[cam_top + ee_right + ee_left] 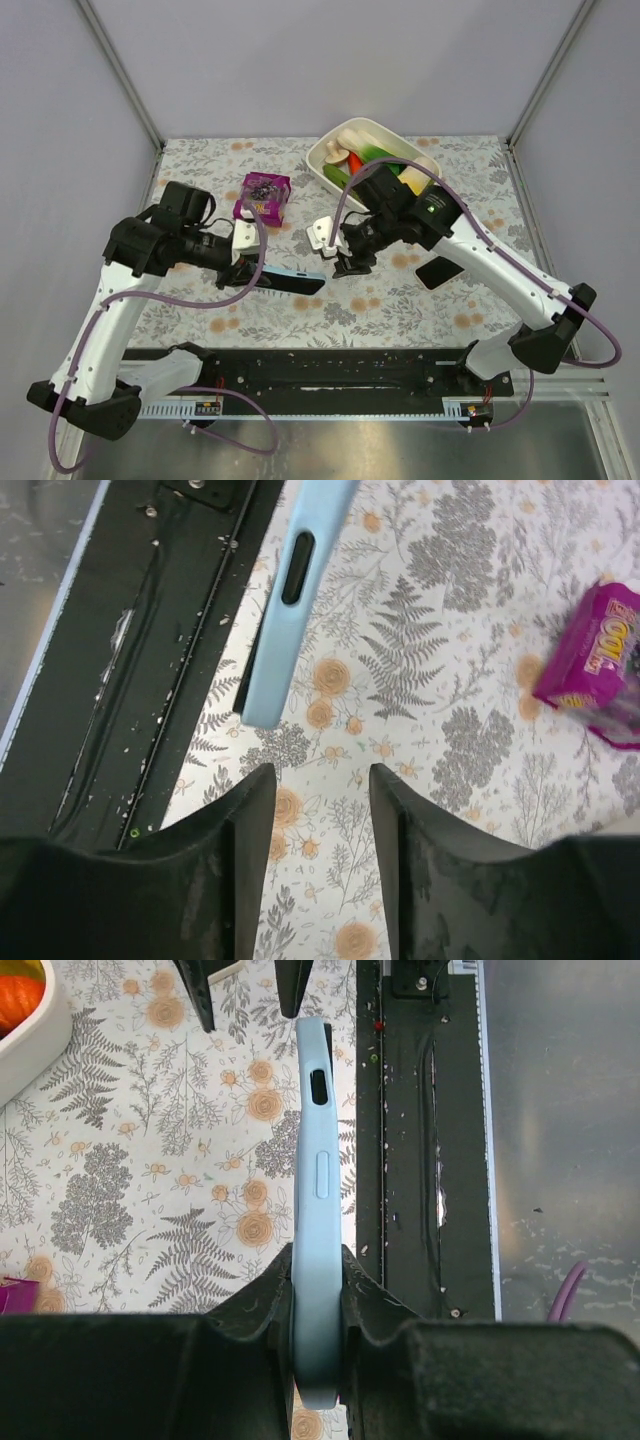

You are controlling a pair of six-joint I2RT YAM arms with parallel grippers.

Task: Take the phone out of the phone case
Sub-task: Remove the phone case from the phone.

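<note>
Two arms meet over a flower-printed tablecloth [400, 310], one gripping a light-blue silicone phone case [290, 279].
Top view: the left gripper [250, 272] clamps the case's near end, holding it edge-up above the cloth. The right gripper [350, 262] hangs just beside its free end, and a flat black phone [440, 272] lies on the cloth by the right arm. A purple snack packet [262, 196] and a white tray [318, 160] sit farther back. Left wrist: the left gripper [318, 1285] pinches the case [318, 1140] edge-up between both fingers. Right wrist: the right gripper [322, 780] has its jaws apart and empty, the case [295, 600] just ahead, untouched.
</note>
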